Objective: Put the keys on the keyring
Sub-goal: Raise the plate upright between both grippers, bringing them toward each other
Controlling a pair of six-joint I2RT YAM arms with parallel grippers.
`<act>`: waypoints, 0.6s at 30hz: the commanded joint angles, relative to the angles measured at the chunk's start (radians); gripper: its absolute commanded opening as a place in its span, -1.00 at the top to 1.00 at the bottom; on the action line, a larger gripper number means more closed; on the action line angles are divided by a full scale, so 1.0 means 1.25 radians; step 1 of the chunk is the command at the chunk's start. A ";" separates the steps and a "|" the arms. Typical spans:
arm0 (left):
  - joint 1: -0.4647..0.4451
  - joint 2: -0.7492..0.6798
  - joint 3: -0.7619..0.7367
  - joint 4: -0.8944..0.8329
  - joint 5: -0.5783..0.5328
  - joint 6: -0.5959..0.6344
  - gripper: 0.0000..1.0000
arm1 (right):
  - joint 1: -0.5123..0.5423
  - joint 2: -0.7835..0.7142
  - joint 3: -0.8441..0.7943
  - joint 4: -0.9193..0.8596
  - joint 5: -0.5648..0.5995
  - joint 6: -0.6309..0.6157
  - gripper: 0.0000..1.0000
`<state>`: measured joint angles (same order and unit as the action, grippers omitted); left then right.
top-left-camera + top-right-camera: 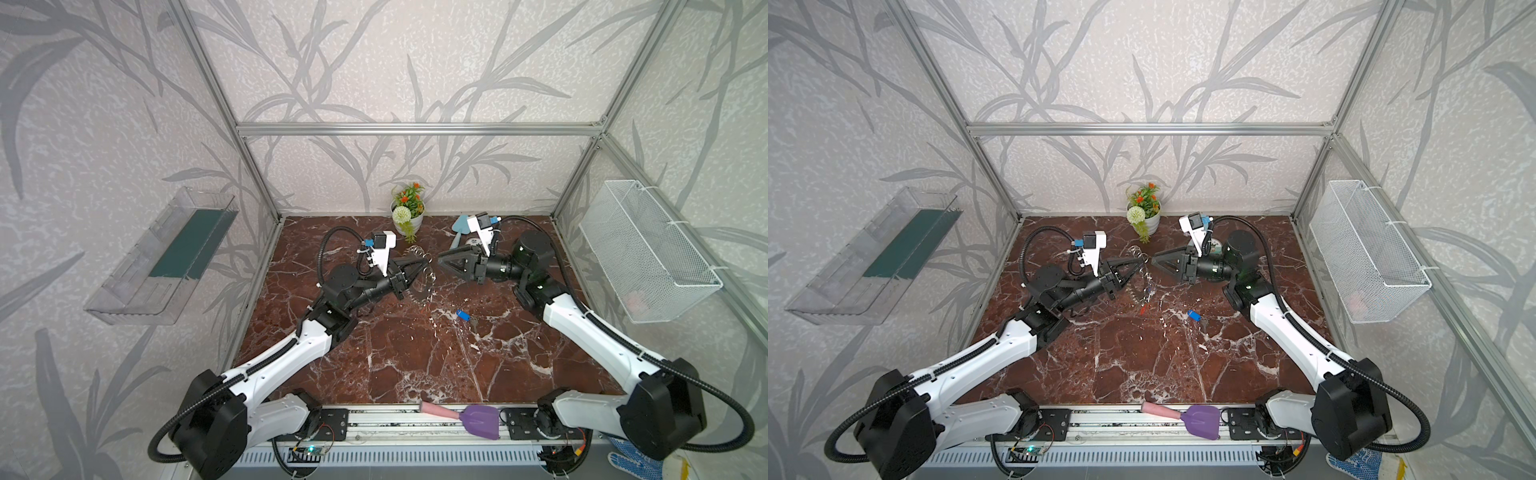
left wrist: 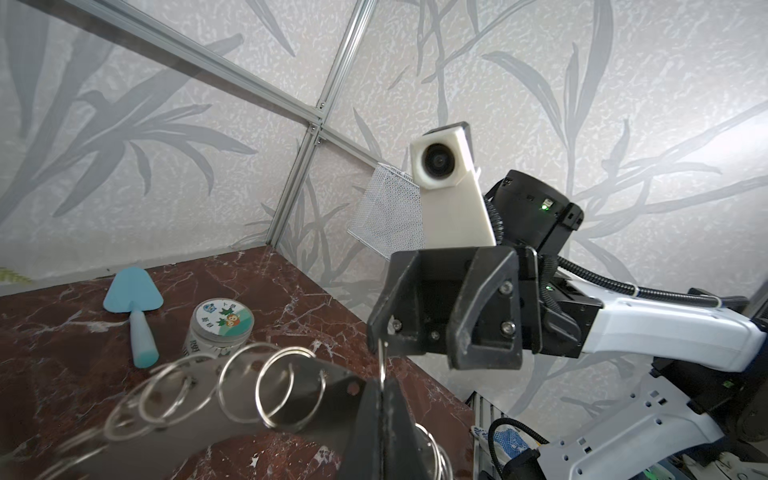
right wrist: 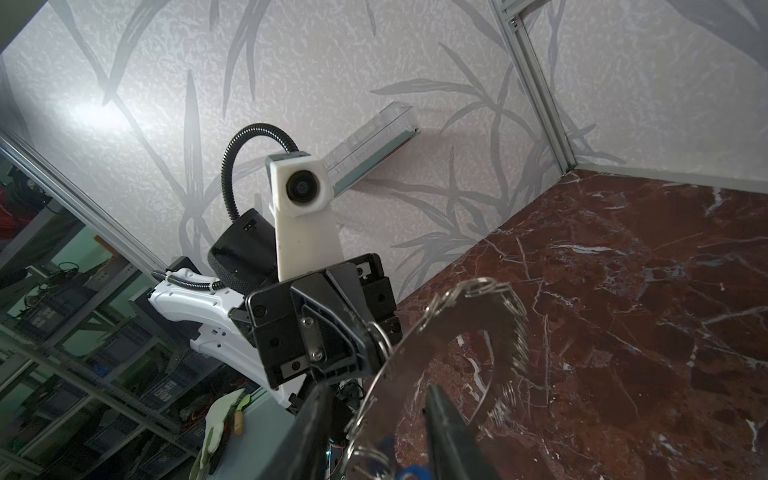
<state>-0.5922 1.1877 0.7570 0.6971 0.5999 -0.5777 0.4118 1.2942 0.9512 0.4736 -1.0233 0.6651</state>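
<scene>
Where the left wall rises: a clear shelf point(image 1: 166, 257) is fixed on it, well apart from both arms.
Left gripper point(image 1: 420, 263): jaws closed tight on the keyring's flat plate, tips pointing toward the right arm, above the table point(image 1: 415, 374).
Keyring point(image 2: 332, 399): off the marble at mid-table, standing nearly on edge in both top views. Wire rings fan out along its rim above and below the grip.
Red key point(image 1: 1143, 308): just under the keyring's lower edge. Whether it hangs from a ring or lies on the marble I cannot tell.
Pot point(image 1: 409, 212): at the back edge, just behind the two grippers.
Right gripper point(image 1: 441, 259): jaws partly apart, clamped on nothing I can make out. Its tips face the left gripper just beside the keyring's rim; whether they touch it I cannot tell.
Blue patch point(image 3: 411, 471): low between the right fingers, near the rings, too blurred to name.
Trowel point(image 2: 133, 299) and tin point(image 2: 219, 328): side by side near the back edge, behind the right wrist.
Blue key point(image 1: 463, 315): flat on the marble, near the keyring's right, apart from both grippers.
Open room: marble runs from the blue key to the front rail, between the two forearms.
Scoop point(image 1: 480, 419): on the front rail, off the marble.
Basket point(image 1: 648, 253): hung on the right wall, beyond the table's right edge.
</scene>
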 commanded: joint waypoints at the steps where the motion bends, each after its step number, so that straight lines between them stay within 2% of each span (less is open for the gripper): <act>1: 0.012 0.025 0.055 0.102 0.103 -0.046 1.00 | -0.008 0.027 0.031 0.107 -0.046 0.063 0.22; 8: 0.032 0.080 0.088 0.132 0.141 -0.063 1.00 | -0.036 0.099 0.055 0.318 -0.092 0.226 0.38; 14: 0.050 0.117 0.102 0.178 0.163 -0.101 1.00 | -0.039 0.121 0.066 0.319 -0.104 0.242 0.60; 18: 0.055 0.128 0.107 0.193 0.165 -0.111 1.00 | -0.039 0.122 0.064 0.313 -0.104 0.248 0.62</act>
<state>-0.5323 1.3479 0.8501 0.8345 0.7773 -0.6907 0.3656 1.4433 0.9981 0.8169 -1.1278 0.9531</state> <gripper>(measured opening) 0.047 0.193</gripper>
